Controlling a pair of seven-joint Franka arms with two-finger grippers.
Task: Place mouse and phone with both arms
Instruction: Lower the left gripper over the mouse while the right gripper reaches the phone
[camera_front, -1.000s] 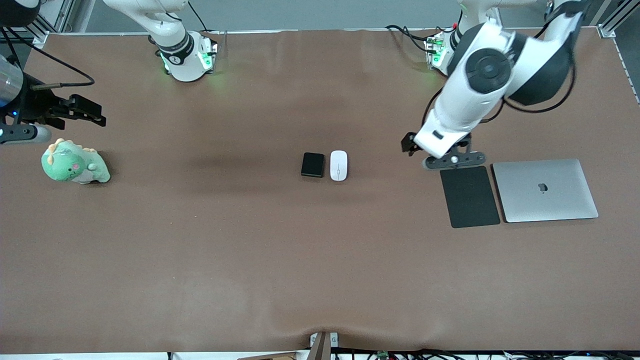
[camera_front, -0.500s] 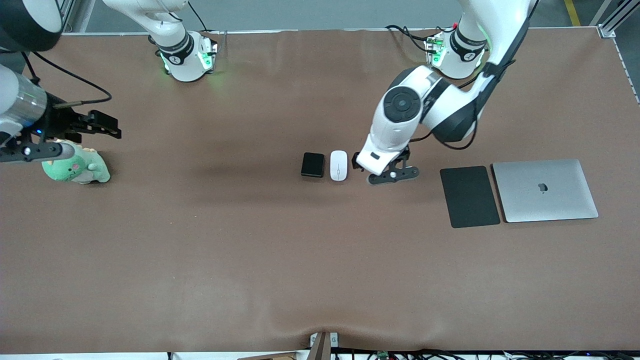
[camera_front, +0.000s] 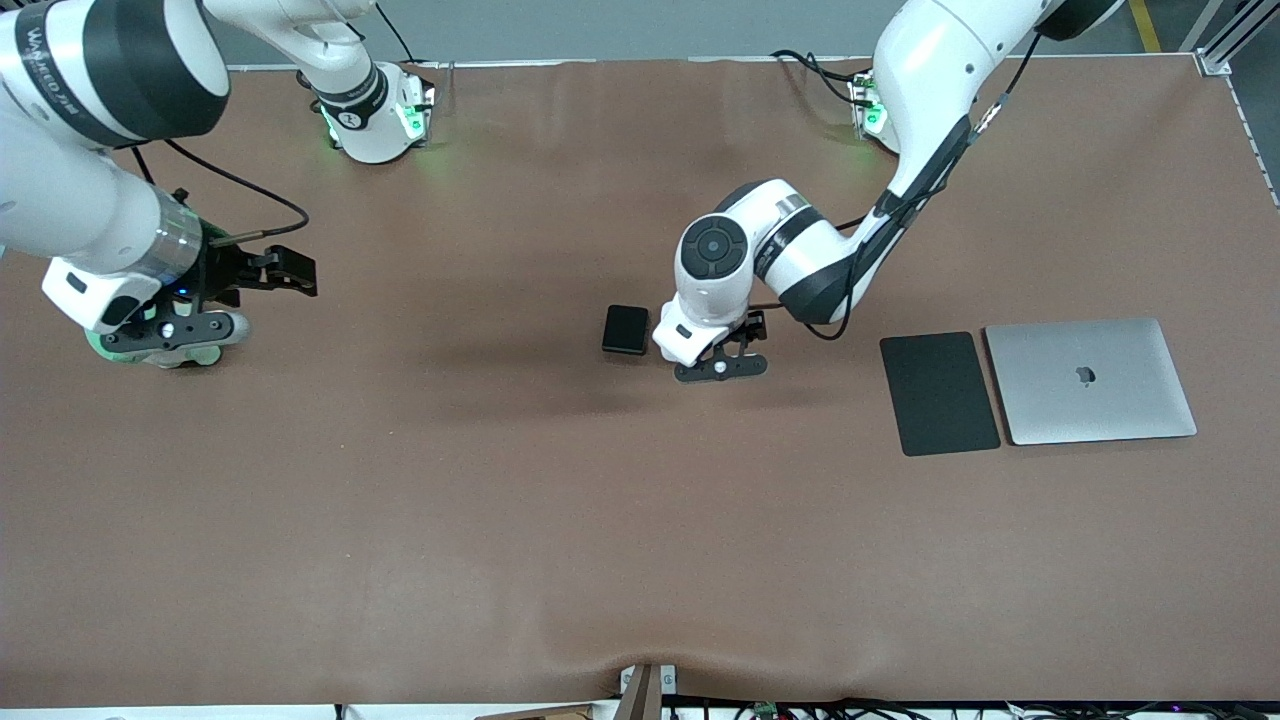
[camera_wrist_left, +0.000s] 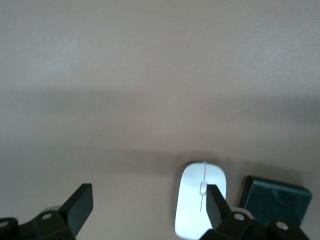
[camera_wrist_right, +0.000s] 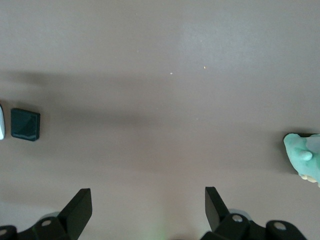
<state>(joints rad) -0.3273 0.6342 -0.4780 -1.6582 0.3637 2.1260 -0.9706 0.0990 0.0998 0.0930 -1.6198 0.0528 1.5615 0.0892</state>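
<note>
Front view showed my left end effector (camera_front: 722, 358) hanging over the mouse (camera_wrist_left: 200, 199) in the middle of the brown counter (camera_front: 640, 520), its fingers (camera_wrist_left: 80, 206) spread wide with nothing between them. The phone (camera_front: 626, 329) lay just beside the mouse, toward the right arm's end. My right end effector (camera_front: 285, 272) hung released and empty over the counter beside a green plush dinosaur (camera_wrist_right: 303, 156). A black mouse pad (camera_front: 939, 393) and a closed silver laptop (camera_front: 1090, 380) lay side by side toward the left arm's end.
</note>
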